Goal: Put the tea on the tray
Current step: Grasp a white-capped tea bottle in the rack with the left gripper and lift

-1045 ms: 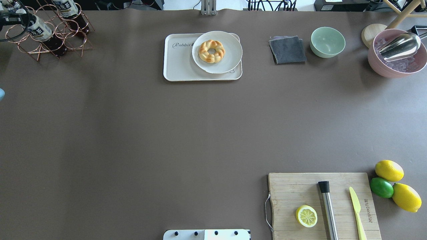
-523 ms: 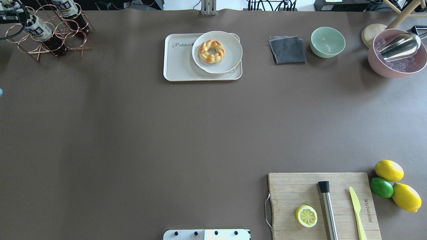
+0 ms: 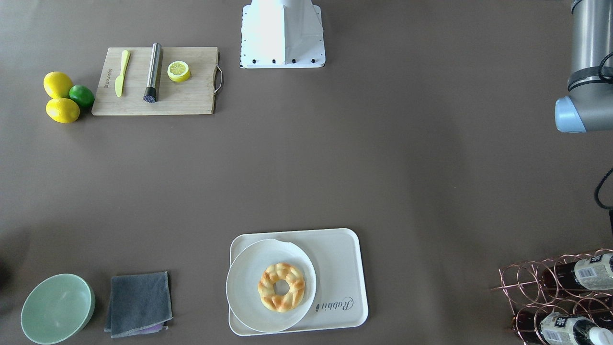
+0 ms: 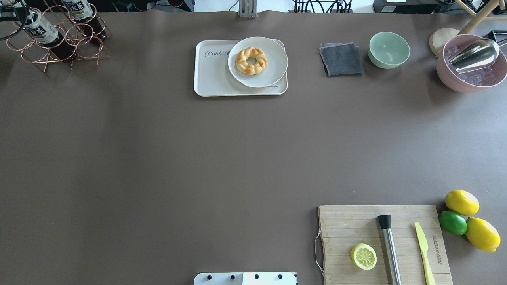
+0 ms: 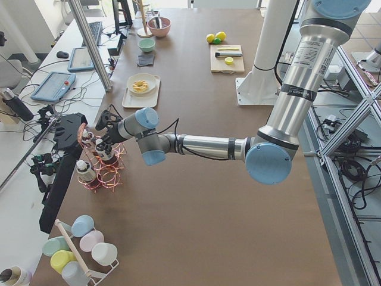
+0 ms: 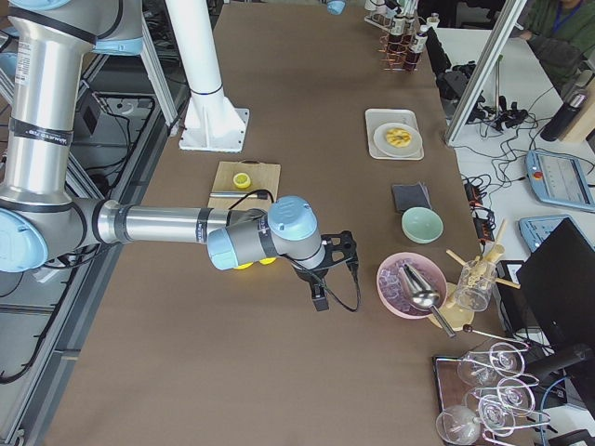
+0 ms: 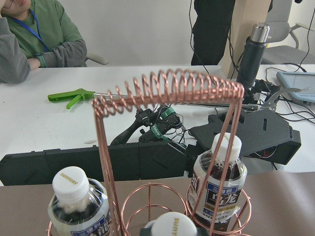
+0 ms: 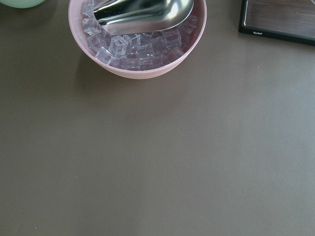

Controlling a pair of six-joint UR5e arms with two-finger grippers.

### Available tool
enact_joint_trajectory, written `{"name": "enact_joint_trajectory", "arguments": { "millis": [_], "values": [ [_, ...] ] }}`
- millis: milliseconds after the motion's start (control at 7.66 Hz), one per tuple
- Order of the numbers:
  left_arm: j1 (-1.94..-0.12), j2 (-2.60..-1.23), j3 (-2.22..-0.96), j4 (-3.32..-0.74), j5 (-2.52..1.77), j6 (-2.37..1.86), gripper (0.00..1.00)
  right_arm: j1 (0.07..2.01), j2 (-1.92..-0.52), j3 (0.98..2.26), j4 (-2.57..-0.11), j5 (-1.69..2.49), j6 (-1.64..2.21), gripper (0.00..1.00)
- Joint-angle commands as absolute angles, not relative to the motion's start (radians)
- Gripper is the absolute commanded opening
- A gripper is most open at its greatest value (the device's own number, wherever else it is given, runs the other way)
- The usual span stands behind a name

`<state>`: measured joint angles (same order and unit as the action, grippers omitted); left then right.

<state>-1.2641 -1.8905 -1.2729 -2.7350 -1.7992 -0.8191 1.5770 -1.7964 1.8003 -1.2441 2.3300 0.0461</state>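
Tea bottles with white caps lie in a copper wire rack (image 4: pixel 59 43) at the table's far left corner. One tea bottle (image 4: pixel 37 28) lies at the rack's left and another (image 4: pixel 81 10) further back. They also show in the front view (image 3: pixel 582 273) and close up in the left wrist view (image 7: pixel 219 179). My left gripper (image 5: pixel 106 126) is at the rack's bottle caps; it is shut on a bottle. The cream tray (image 4: pixel 212 77) marked "Rabbit" sits far centre with a plate (image 4: pixel 273 59) and a pastry (image 4: pixel 251 60) on it. My right gripper (image 6: pixel 319 293) hovers near the pink ice bowl (image 6: pixel 414 283); it is open.
A grey cloth (image 4: pixel 341 59), a green bowl (image 4: pixel 389 49) and the pink ice bowl with its scoop (image 4: pixel 471 63) stand along the far right. A cutting board (image 4: pixel 384 243) with a lemon half, a muddler and a knife is near right, with lemons and a lime (image 4: pixel 453 222) beside it.
The left bottle in the rack has risen a little. The left arm's blue elbow cap has left the overhead view's left edge.
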Motion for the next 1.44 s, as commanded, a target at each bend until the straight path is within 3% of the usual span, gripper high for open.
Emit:
{"name": "enact_joint_trajectory", "arguments": {
  "millis": [0,653,1045,1306],
  "values": [
    [-1.365,-1.890,-1.391,-2.616,-1.947,-0.818,0.00,1.577,-1.798,1.799,-1.244,2.330,0.046,1.00],
    [-1.497,-1.865,-1.737,-2.409,-2.168,-0.774,0.00,1.578,-1.799,1.802,-1.244,2.332,0.043,1.00],
    [-1.349,-1.832,-1.922,-2.355,-2.168,-0.580,0.00,1.578,-1.801,1.805,-1.244,2.332,0.046,1.00],
    [-1.213,-1.903,-1.931,-2.305,-2.157,-0.580,0.00,1.578,-1.801,1.805,-1.244,2.336,0.049,1.00]
  ]
}}
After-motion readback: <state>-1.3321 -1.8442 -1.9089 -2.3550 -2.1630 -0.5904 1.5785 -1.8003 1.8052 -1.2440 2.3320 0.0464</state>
